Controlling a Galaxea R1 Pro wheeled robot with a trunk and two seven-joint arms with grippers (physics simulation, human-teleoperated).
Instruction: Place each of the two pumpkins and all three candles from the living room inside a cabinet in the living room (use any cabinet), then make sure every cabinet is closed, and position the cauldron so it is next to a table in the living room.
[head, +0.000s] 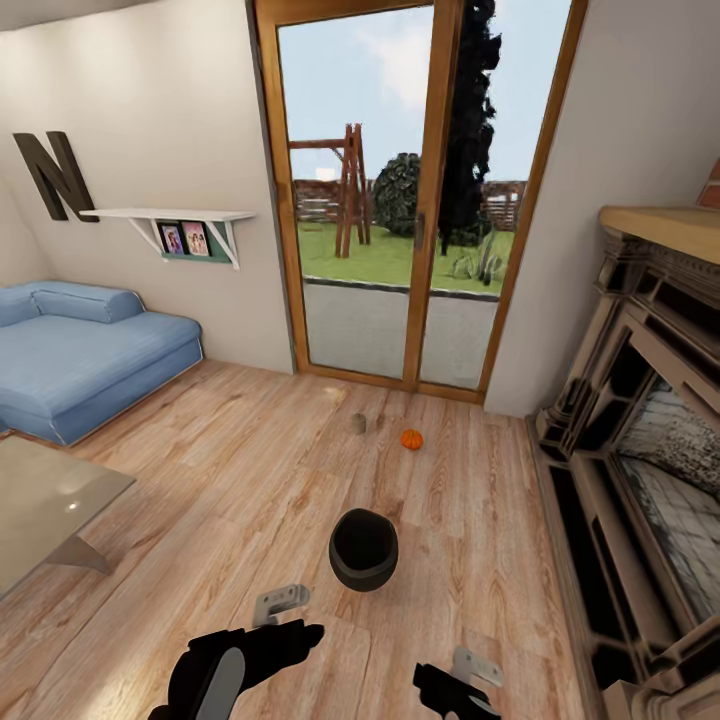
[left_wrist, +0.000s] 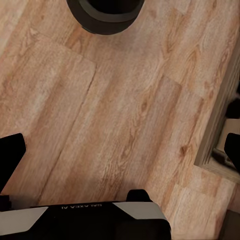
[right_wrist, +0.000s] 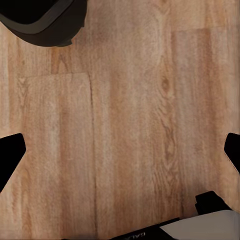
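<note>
Cauldron (head: 363, 549) stands on the plank floor (head: 230, 480) just ahead of both arms: matt black, round-bellied, wide dark mouth with a slightly greyer rim band; one of these. Its rim also shows in the left wrist view (left_wrist: 106, 14) and in the right wrist view (right_wrist: 42, 22), apart from the fingers in each. Farther on, near the glass door (head: 400, 190), one small bright-orange ribbed pumpkin (head: 411, 439) sits on the floor, and beside it, a little apart toward the robot's left, one short grey-beige stub of a candle (head: 358, 424). Count in sight: one pumpkin, one candle, one cauldron. Corner of the low coffee table (head: 45, 500) sits at the robot's left, smooth grey reflective top on a slanted leg, well apart from the cauldron. Left gripper (head: 280, 603) hangs low over bare floor, pale grey metal fingers on a glossy black wrist; fingers spread wide, nothing between them; in the left wrist view (left_wrist: 125, 145) the black fingertips (left_wrist: 11, 152) sit at opposite edges. Right gripper (head: 474, 667) likewise over bare boards, spread and empty, tips far apart in the right wrist view (right_wrist: 122, 150). Floor is warm light wood with strong grain and visible plank seams. Surroundings: one blue fabric sofa (head: 90, 350), one white wall shelf (head: 165, 215), a large dark letter N (head: 55, 175), and an ornate carved fireplace (head: 640, 420) on the robot's right.
</note>
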